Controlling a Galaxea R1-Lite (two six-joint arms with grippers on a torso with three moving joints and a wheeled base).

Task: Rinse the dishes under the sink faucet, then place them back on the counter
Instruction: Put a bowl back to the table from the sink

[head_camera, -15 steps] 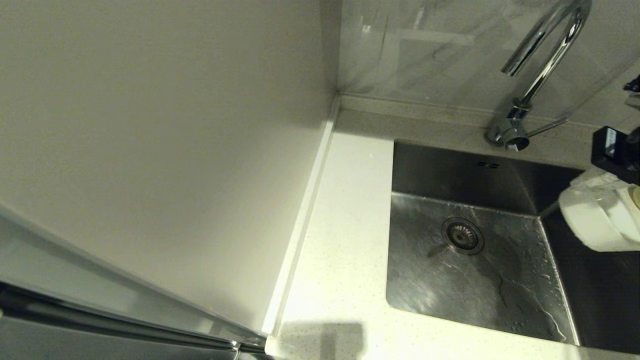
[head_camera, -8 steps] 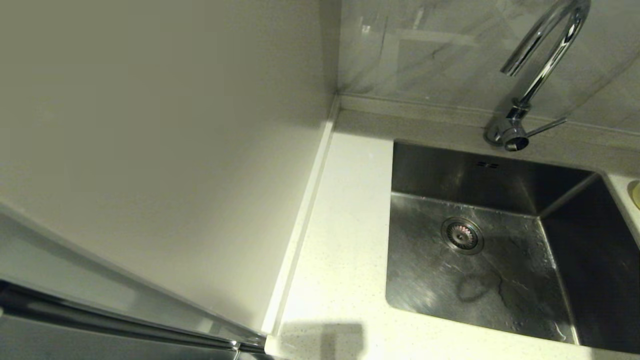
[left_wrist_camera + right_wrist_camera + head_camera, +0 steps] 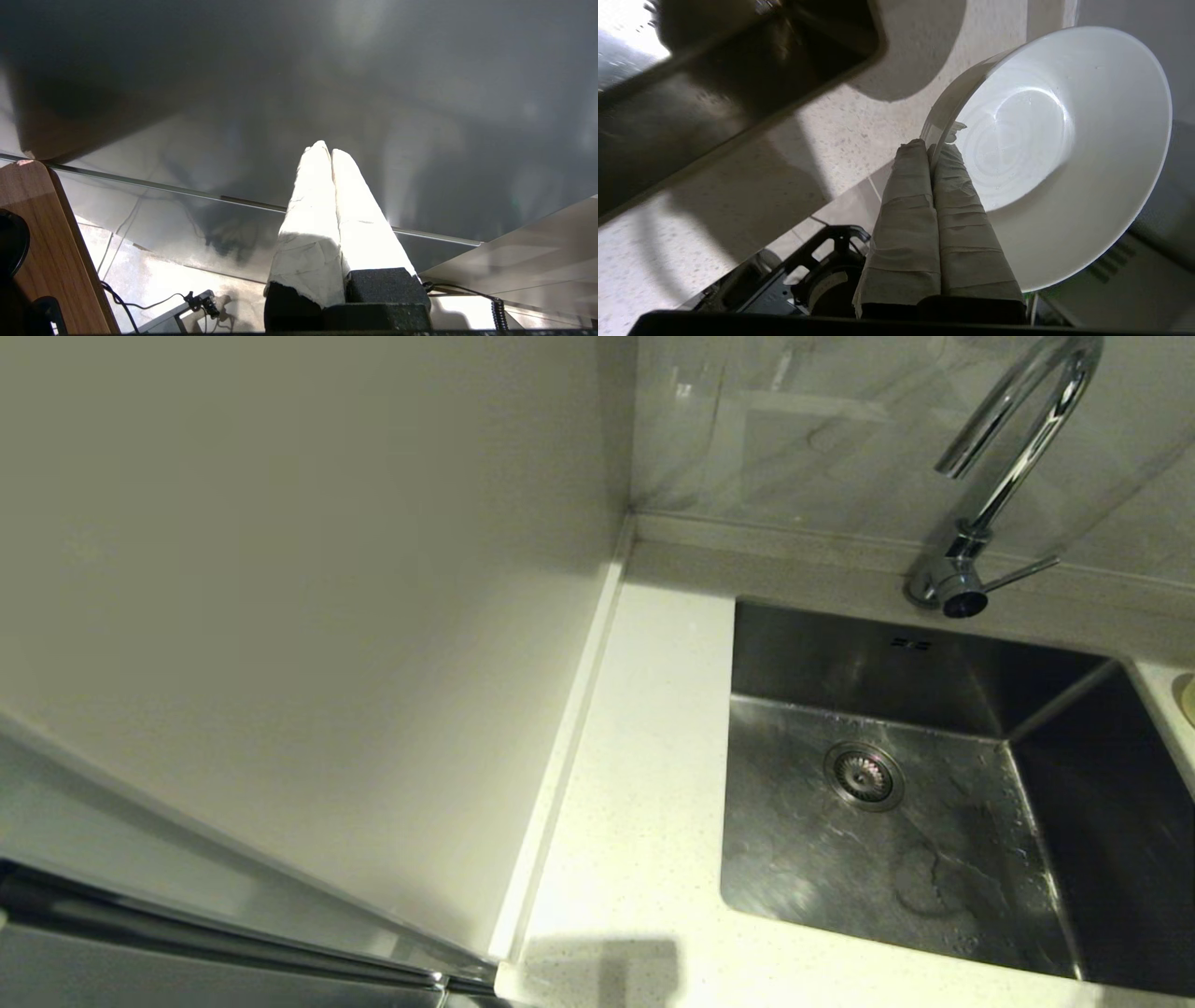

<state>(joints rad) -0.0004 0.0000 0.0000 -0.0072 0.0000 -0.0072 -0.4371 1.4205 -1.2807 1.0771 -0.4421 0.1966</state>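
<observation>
1. The right hand (image 3: 930, 148) appears only in its own wrist view. Its two wrapped fingers (image 3: 906, 205) are pressed together on the rim of a white bowl (image 3: 1064, 140), one finger on each side of the rim.
2. The bowl is tilted on edge in that grip, over the worktop (image 3: 752, 186) just beside the sink (image 3: 714, 70) corner; whether it touches the worktop cannot be told.
3. The left hand (image 3: 331, 150) is well apart from the sink, fingers closed against each other, gripping nothing.
</observation>
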